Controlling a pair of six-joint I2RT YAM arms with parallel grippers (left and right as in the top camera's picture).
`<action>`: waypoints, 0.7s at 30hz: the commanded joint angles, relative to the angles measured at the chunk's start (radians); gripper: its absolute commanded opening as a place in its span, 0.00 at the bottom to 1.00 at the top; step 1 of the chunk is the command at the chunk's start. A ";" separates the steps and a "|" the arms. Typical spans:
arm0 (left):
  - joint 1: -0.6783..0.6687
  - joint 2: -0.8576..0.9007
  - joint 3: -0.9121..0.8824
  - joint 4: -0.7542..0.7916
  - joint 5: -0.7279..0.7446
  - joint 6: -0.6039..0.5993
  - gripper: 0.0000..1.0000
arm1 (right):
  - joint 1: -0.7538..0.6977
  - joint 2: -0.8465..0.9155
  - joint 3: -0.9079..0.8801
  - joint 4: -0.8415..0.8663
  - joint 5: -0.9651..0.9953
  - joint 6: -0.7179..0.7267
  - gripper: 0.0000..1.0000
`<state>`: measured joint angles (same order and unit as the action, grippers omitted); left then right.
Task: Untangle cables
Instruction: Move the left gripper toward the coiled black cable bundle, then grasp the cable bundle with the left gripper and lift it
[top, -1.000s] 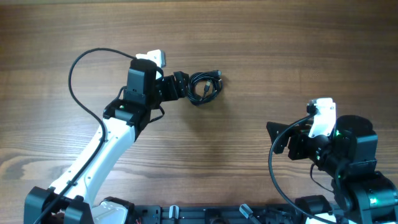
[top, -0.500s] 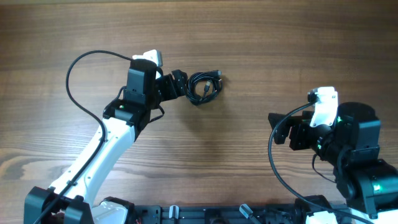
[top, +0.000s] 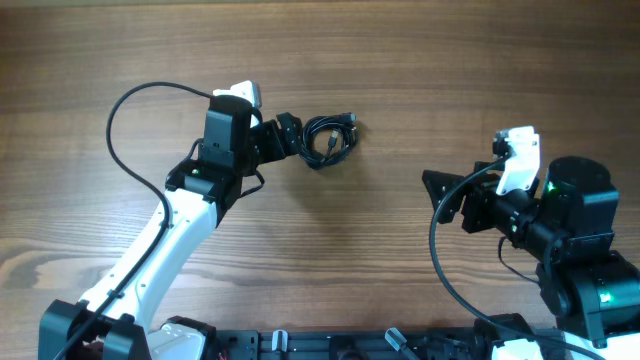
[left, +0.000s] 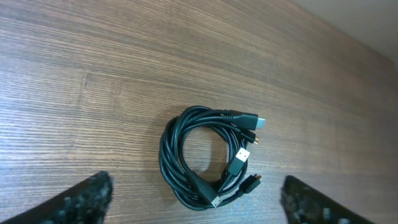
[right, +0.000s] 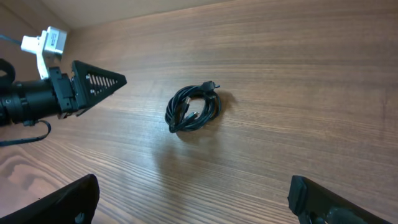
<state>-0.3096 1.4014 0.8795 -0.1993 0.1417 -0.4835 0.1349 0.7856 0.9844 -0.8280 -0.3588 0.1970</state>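
— Left wrist view, closest things first: what do you see?
— Two dark fingers (left: 93, 196) in the bottom corners, one far to each side. So the left claw (left: 196, 186) is spread wide and grips nothing.
— And the cables?
— The cables (left: 169, 155) lie just ahead of that claw, centred in the gap between the fingers. They are wound into one tight black ring lying flat on the wooden counter (left: 74, 56). The ring's near edge comes about level with the fingertips, and each finger stands clear of it to the side.
— Any ends showing?
— Yes, several plugs (left: 242, 154) bunch on one side of the ring: a flat silver one, a fatter black one beyond it, and two small ones.
— Now the right wrist view.
— Its own fingers (right: 68, 202) fill the bottom corners, far apart, so the right claw (right: 193, 186) is also wide and empty. The ring of cables (right: 171, 115) sits well ahead of it, near the middle of the picture. Off to the side of the ring, a pointed, perforated finger of the left claw aims toward it.
— Does the overhead view agree?
— It does. The right claw (top: 440, 198) hangs over bare counter (top: 450, 60), with the cables (top: 345, 140) well ahead of it. The left claw (top: 288, 135) points straight at the ring, its tips just beside the ring's near edge. From above I cannot tell whether they touch.
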 joint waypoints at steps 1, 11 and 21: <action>-0.003 0.034 0.019 0.000 0.025 0.008 0.84 | 0.005 0.006 0.021 -0.003 0.024 -0.040 0.99; -0.003 0.270 0.092 0.076 0.017 0.003 0.71 | 0.005 0.082 0.021 -0.036 0.048 -0.037 0.93; -0.014 0.419 0.092 0.203 -0.010 -0.022 0.60 | 0.005 0.175 0.021 -0.040 0.047 -0.036 0.86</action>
<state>-0.3096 1.7630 0.9531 -0.0357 0.1471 -0.4969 0.1349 0.9371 0.9848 -0.8684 -0.3237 0.1699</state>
